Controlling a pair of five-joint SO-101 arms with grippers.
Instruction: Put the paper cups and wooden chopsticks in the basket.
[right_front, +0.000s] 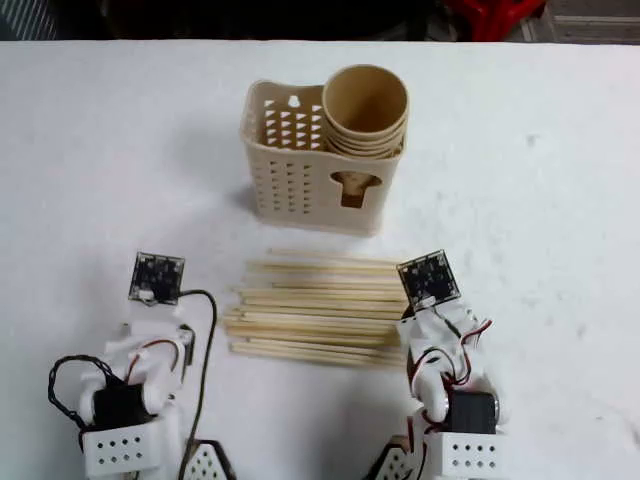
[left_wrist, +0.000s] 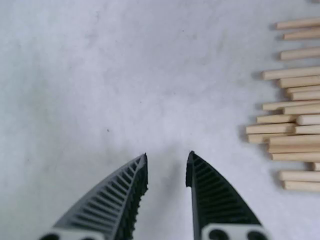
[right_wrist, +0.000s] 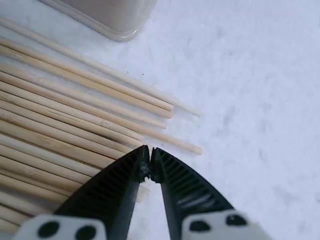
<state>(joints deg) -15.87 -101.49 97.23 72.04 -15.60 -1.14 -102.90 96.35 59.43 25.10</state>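
A beige perforated basket (right_front: 300, 180) stands at the middle back of the white table, with a stack of brown paper cups (right_front: 365, 105) in its right end. Several wooden chopsticks (right_front: 320, 310) lie side by side in a loose pile in front of the basket, between the two arms. My left gripper (left_wrist: 167, 157) is open a little over bare table, nothing between its fingers, and the chopsticks' ends (left_wrist: 287, 117) lie off to its side. My right gripper (right_wrist: 149, 156) is shut, its tips just above the right ends of the chopsticks (right_wrist: 75, 125).
A corner of the basket (right_wrist: 110, 17) sits just beyond the chopsticks in the right wrist view. The left arm (right_front: 140, 385) and right arm (right_front: 450, 385) rest near the table's front edge. White table (right_front: 530, 200) stretches to both sides.
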